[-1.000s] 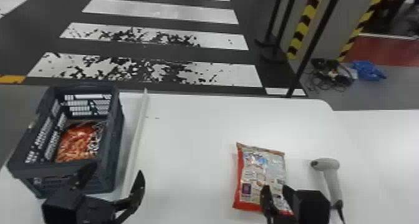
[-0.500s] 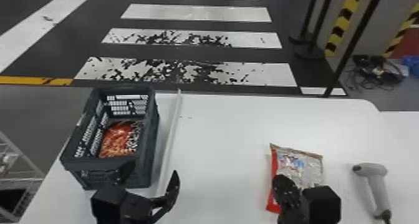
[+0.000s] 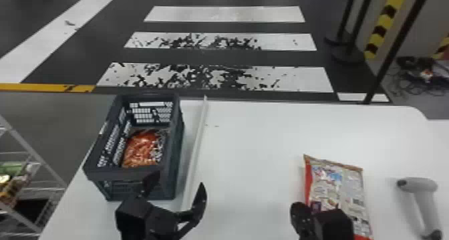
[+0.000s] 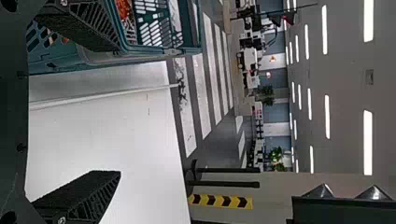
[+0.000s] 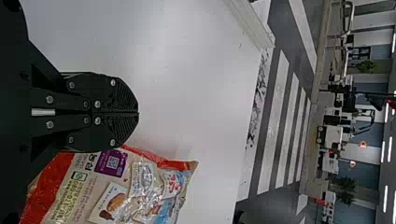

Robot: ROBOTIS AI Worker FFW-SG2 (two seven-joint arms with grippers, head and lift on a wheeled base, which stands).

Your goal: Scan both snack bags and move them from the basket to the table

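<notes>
The orange snack bag (image 3: 142, 149) lay in the basket (image 3: 110, 175) at centre left; the left gripper (image 3: 178, 180) was spread open nearby. Probably light, slippery and crushable, it wanted a gentle mid-body pinch. The right gripper (image 5: 138, 113) was closed, near the red-edged bag (image 3: 339, 186) on the desk (image 3: 250, 139), lower right.

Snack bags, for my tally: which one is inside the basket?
The orange snack bag, inside the dark basket; the red-edged snack bag lies on the table.
</notes>
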